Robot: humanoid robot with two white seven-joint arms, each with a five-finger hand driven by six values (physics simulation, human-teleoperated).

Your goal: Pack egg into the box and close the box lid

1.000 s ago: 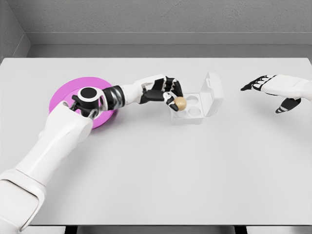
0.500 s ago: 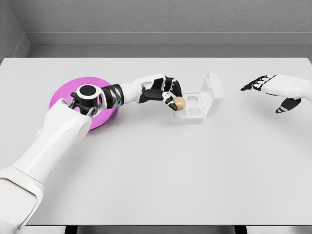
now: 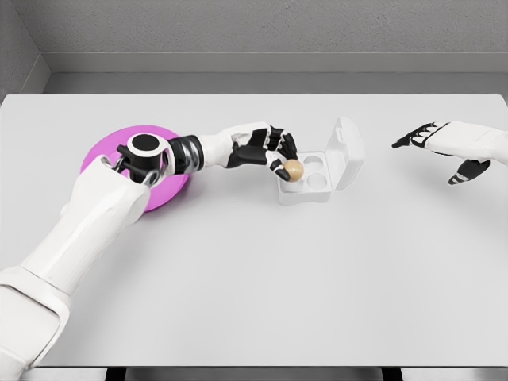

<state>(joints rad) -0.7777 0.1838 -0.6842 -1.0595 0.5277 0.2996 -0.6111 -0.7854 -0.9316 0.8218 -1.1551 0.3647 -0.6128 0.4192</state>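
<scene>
A tan egg (image 3: 294, 170) is over the left cells of the white egg box (image 3: 317, 181), at its left rim. My left hand (image 3: 274, 155) reaches in from the left, its black fingers curled around the egg and the thumb tip against it. The box lid (image 3: 348, 145) stands upright at the box's right back side, and two right cells show as hollow. My right hand (image 3: 432, 143) hovers at the far right, apart from the box, with its fingers spread and holding nothing.
A flat magenta plate (image 3: 103, 155) lies at the left, partly hidden by my left elbow and forearm. The white table ends at a grey wall behind.
The egg has sunk a little toward the box's left cells. My left elbow has shifted slightly, and the fingers look a bit looser. The right hand has not moved.
</scene>
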